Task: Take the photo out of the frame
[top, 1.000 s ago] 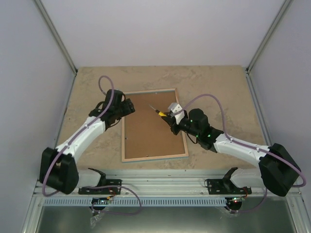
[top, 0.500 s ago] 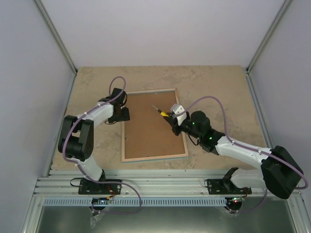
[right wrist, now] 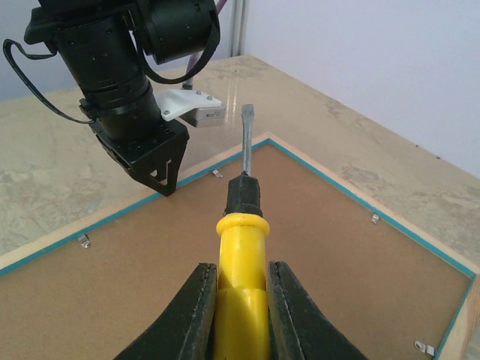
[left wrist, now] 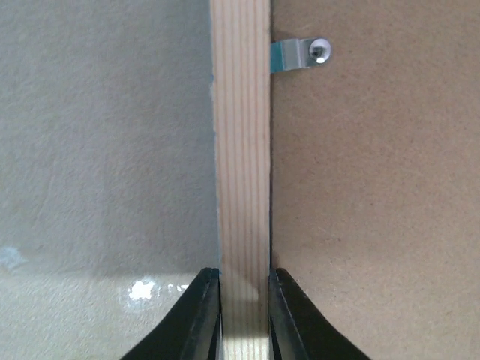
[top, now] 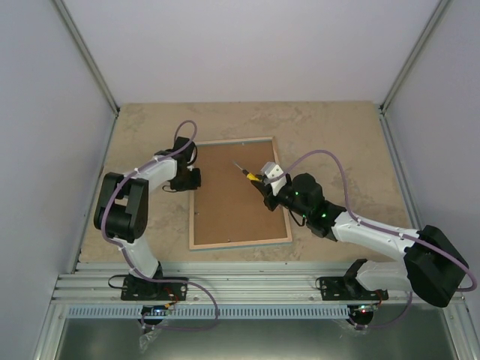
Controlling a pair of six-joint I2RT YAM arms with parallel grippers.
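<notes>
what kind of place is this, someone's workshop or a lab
Probably a lab robot cell: plain white panels wall in a stone-look table, with the left arm and right arm bolted to an aluminium rail.

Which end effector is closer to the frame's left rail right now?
Left. The left end effector straddles that rail of the frame, one finger each side. The right end effector, gripping a screwdriver, sits over the back panel nearer the right rail.

The left fingers (left wrist: 202, 315) have reached and pinched the frame (left wrist: 241, 150).
</notes>
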